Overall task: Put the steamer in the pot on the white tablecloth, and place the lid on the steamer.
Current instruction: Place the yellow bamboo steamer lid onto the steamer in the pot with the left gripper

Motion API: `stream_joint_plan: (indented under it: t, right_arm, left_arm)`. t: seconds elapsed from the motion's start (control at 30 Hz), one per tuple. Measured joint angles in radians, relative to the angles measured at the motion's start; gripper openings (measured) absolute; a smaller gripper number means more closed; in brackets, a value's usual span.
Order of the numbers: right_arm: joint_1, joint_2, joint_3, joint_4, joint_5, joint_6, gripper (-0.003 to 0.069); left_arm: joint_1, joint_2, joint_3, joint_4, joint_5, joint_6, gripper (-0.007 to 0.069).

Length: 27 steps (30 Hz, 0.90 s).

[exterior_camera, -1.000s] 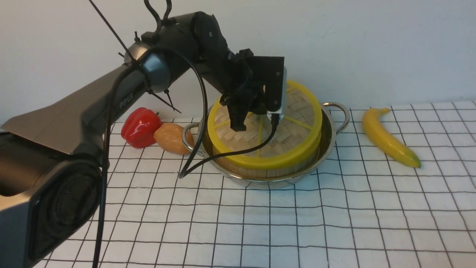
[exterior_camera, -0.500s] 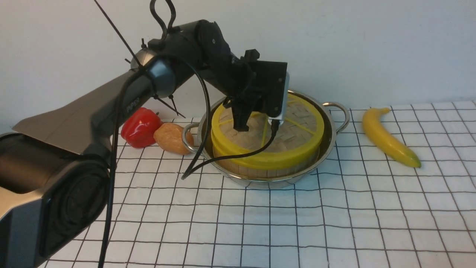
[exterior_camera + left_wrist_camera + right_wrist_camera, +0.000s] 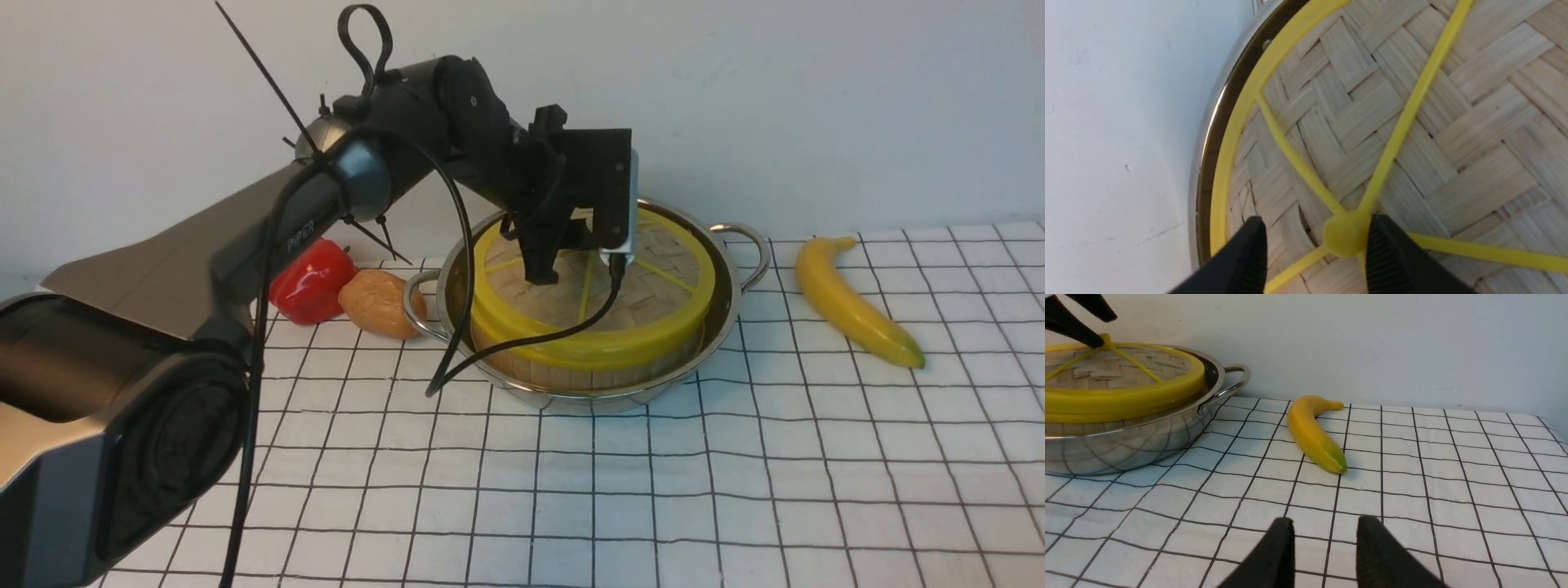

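Finishing the last step is where you stand: the lid [image 3: 653, 282] lies flat on the steamer [image 3: 571, 377], which sits inside the pot [image 3: 724, 314] on the white tablecloth [image 3: 735, 474]. Your left hand [image 3: 1316, 228] hangs just over the lid's centre with its jaws apart. The yellow hub [image 3: 1345, 239] sits between them, against one finger and clear of the other, so nothing is clamped. Your right hand [image 3: 1326, 524] hovers low over the cloth, well apart from the pot, with a narrow gap between its jaws and nothing in it.

As I judge it, the next move calls for lifting the left hand straight up, so that no finger catches the hub or a spoke and drags the lid askew.

The lid is woven bamboo with a thick yellow rim and thin yellow spokes. It looks level and centred. Below it, the steamer's pale slatted wall shows only as a narrow band above the pot's shiny edge. The arm hides part of the far side, so you cannot tell whether the lid is seated there.
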<state>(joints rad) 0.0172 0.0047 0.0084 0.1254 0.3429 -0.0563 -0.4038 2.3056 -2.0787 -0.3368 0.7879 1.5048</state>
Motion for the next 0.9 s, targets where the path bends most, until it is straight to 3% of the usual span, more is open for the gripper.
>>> stream_joint_plan:
  t: [0.27,0.57,0.9]
  right_arm:
    - [0.000,0.000,0.000,0.000,0.000,0.000,0.0240]
    - [0.000,0.000,0.000,0.000,0.000,0.000,0.0240]
    - [0.000,0.000,0.000,0.000,0.000,0.000,0.0240]
  left_arm:
    - [-0.001,0.006,-0.002,0.013,0.000,-0.134,0.0316]
    - [-0.007,0.002,-0.009,0.138,0.039,-0.298,0.0316]
    - [-0.007,0.000,-0.015,0.199,0.106,-0.361,0.0316]
